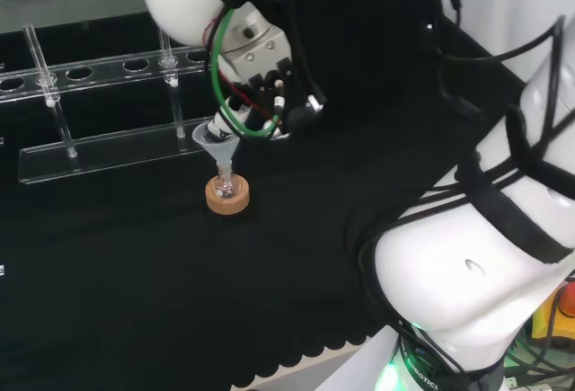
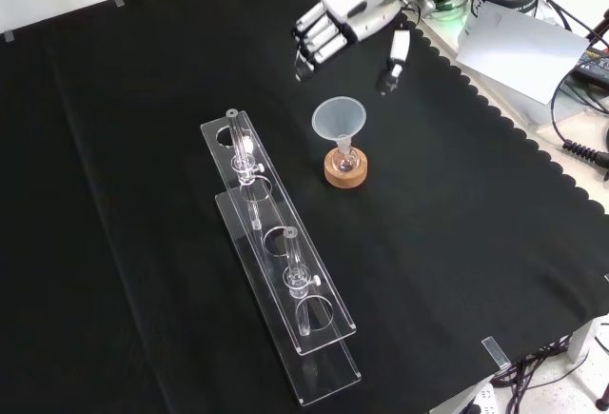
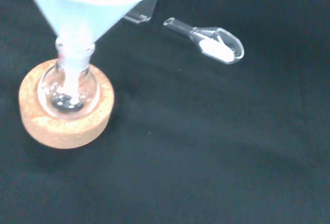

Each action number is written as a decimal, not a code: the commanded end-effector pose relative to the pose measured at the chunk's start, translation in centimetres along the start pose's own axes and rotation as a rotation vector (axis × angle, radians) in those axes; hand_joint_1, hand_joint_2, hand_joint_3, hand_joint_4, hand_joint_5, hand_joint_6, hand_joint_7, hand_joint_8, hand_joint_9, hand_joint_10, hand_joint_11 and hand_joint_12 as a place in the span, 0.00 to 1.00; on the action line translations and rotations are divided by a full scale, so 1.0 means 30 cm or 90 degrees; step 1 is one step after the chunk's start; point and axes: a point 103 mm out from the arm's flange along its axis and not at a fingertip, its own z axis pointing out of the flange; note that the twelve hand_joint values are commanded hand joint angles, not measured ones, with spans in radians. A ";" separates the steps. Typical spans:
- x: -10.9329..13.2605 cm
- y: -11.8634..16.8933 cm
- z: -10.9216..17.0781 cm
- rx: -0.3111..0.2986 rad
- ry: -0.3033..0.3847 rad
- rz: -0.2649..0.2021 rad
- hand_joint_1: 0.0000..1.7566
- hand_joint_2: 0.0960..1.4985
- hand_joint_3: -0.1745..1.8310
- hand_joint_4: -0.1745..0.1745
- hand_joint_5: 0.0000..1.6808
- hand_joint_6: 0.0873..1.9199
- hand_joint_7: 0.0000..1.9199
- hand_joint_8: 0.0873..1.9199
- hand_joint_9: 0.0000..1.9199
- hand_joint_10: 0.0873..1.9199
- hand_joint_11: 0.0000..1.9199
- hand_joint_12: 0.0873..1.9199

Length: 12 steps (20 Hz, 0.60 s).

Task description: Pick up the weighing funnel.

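The weighing funnel [image 3: 214, 42], a small clear scoop with a short stem and white powder in its bowl, lies on the black cloth in the wrist view, a little beyond the big funnel. My hand [image 2: 335, 26] hovers above the cloth behind the funnel in the front view, fingers [image 2: 317, 43] relaxed and thumb [image 2: 394, 60] spread apart, holding nothing. In the head view the hand [image 1: 260, 72] hangs just above and right of the funnel's mouth.
The big funnel [image 2: 340, 117] stands mouth up in a small flask on a cork ring [image 2: 344, 170]. A clear tube rack [image 2: 276, 243] with two tubes runs to its left in the front view. Papers and cables lie past the bench's right edge.
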 end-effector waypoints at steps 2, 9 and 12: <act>-0.170 -0.025 0.011 -0.025 0.060 0.029 0.29 0.46 0.23 0.27 0.17 0.00 0.11 0.34 0.23 0.34 0.09 0.75; -0.309 0.067 0.063 -0.032 0.098 0.046 0.34 0.47 0.24 0.27 0.24 0.00 0.18 0.33 0.30 0.30 0.16 0.71; -0.346 0.122 0.111 -0.024 0.104 0.048 0.38 0.47 0.26 0.27 0.27 0.00 0.22 0.33 0.34 0.28 0.19 0.70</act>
